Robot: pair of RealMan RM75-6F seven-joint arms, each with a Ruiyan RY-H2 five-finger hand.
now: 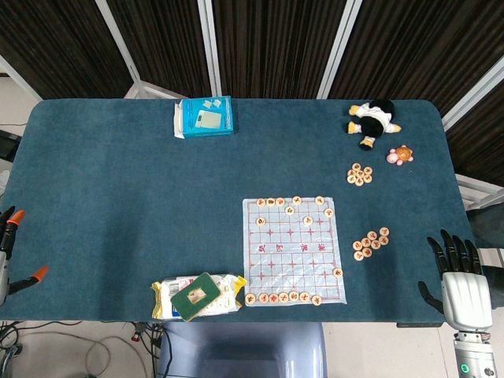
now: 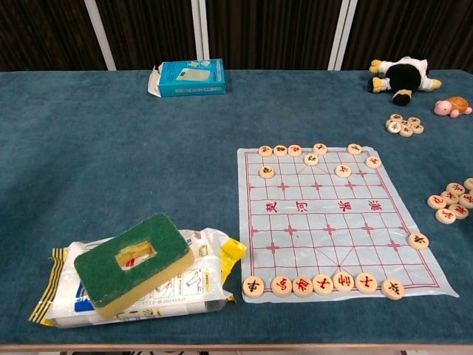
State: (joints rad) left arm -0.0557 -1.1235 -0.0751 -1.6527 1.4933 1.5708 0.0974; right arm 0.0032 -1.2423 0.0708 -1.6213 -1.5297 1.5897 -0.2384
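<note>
Nearby, loose chess pieces lie to the left of the right robot hand.

Loose pieces by the board
Small cluster of round, flat wooden chess discs with red markings, lying flat on blue cloth just right of the translucent red-gridded board sheet, touching one another.

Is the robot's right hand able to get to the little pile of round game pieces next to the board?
Probably yes. The right hand hangs at the table's edge with fingers apart, holding nothing, and only bare cloth lies between it and the nearer pile of pieces.
</note>
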